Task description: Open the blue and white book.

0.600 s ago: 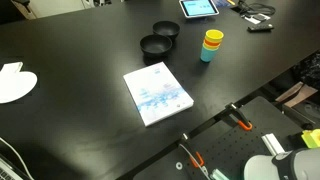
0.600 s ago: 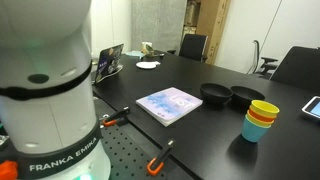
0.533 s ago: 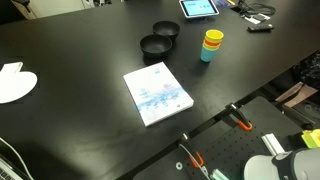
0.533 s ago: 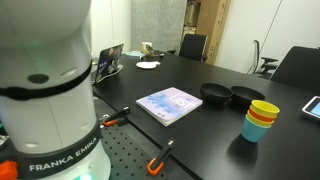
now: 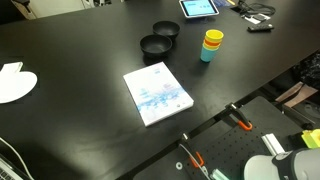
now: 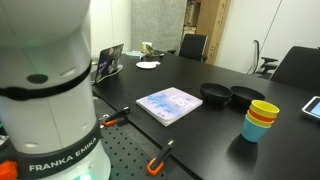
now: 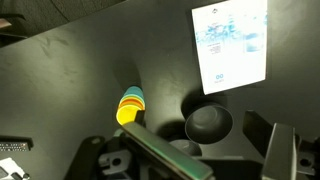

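No change vs 0.5 s ago: blue and white book (image 5: 157, 93) shut flat w/ gripper (image 7: 195, 162) spread, empty, so opening not begun.

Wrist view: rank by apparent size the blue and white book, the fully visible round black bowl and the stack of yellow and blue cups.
Largest to smallest:
1. blue and white book, clearly largest
2. round black bowl
3. stack of yellow and blue cups, seen from above
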Controlling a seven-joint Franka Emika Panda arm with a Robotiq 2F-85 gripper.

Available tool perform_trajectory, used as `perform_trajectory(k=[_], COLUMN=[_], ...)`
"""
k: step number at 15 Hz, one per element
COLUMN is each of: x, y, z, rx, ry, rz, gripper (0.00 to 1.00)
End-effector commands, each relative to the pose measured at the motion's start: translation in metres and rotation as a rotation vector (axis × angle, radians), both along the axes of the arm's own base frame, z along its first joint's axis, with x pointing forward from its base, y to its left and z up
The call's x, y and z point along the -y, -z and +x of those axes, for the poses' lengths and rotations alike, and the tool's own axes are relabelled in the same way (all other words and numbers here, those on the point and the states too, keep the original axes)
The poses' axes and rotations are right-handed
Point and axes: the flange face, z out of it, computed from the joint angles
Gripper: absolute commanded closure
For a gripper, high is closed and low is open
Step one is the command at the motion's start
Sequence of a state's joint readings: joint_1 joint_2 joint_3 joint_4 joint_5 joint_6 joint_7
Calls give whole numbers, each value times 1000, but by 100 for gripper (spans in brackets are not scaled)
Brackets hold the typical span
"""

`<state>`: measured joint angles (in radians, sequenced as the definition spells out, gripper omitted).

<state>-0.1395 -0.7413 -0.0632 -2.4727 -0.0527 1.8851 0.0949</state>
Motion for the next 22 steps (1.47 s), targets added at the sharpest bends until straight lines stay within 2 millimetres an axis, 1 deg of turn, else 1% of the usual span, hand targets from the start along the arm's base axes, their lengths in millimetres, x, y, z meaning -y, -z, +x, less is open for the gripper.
perform_trajectory(k=[1,2,4,6,8,9,10,11,13,15,18,21,22], x=[-9,-11,-14,-12,-8,-5,-3,-4,-5,-6,-7,-10,-9], y=[47,62,100,138,175,198,213,231,262,283,310,332,333], z=[39,49,68,81,88,90,91,90,90,89,84,75,75], rx=[-29,-50,-106,-208,-303,-357,-397,-418,-454,-477,-412,-280,-237], ry=[20,17,2,-37,-44,-46,-57,-68,-67,-75,-27,-28,-33], rz=[28,37,89,151,192,216,244,273,324,370,401,311,267], gripper=[0,0,0,0,0,0,0,0,0,0,0,0,0])
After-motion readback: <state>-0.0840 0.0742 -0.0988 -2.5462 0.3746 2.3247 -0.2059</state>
